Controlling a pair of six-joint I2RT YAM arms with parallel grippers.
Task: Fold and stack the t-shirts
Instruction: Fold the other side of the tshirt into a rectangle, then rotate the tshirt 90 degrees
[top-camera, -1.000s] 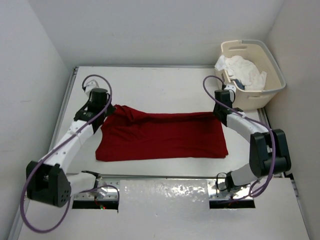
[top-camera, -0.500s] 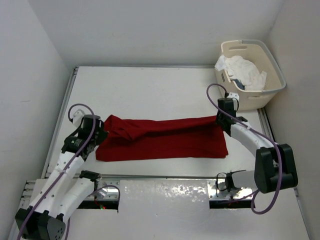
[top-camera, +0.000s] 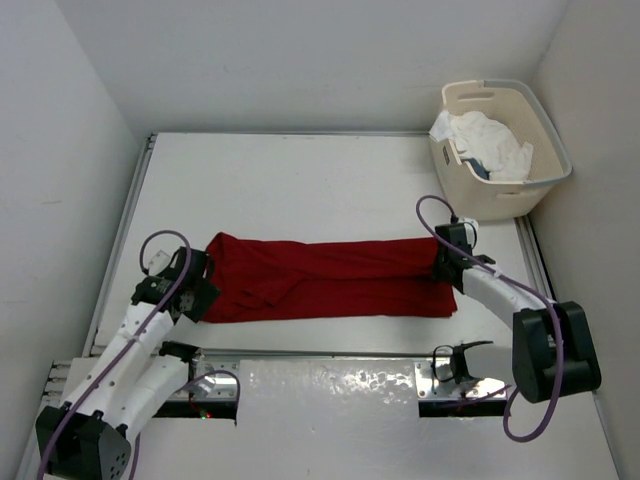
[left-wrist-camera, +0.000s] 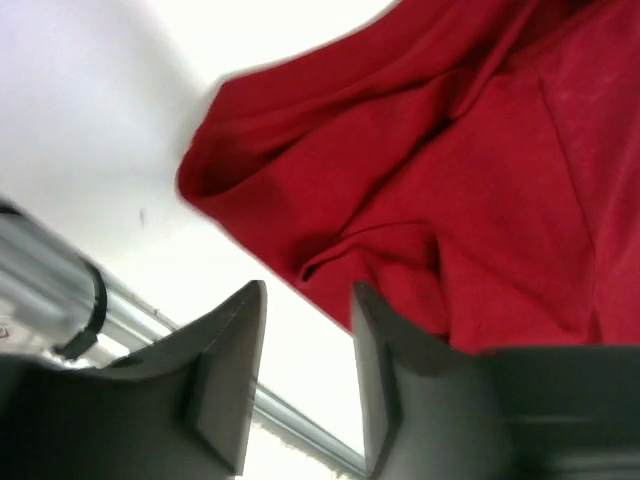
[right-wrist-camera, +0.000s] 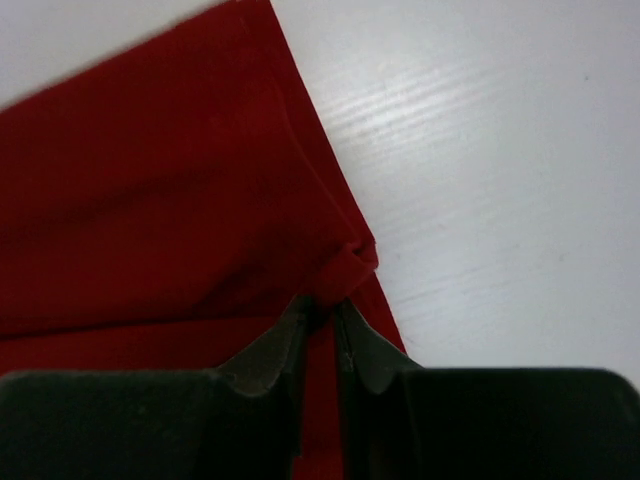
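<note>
T-shirts were far from stacked at this moment. Only the red shirt (top-camera: 330, 278) was out on the table (top-camera: 300, 180), lying flat as a long, narrow band between the two arms, near the front edge. It looked folded once lengthwise, with its far edge brought toward the near one. The right end lay fairly square, while the left end was rumpled, with loose folds and a sleeve bunched up.

The left gripper (left-wrist-camera: 305, 300) hovered over that rumpled end with its jaws clearly apart and nothing between them; the cloth lay just beyond the fingertips. The right gripper (right-wrist-camera: 322, 305) sat low at the shirt's right corner, its jaws almost together, with a small pucker of red hem caught at the tips. It appeared to have a light pinch on the cloth, though the grip looked close to letting go.

The white shirt (top-camera: 490, 140) was heaped in the basket (top-camera: 545, 180) at the far right corner of the table, and a dark blue scrap (top-camera: 478, 170) peeked out beneath it, probably the third shirt.

By my judgement, the first fold of the first shirt was about done. Left to do were tidying the left end, folding the band crosswise into a compact packet, and then fetching, folding and stacking the other two.
</note>
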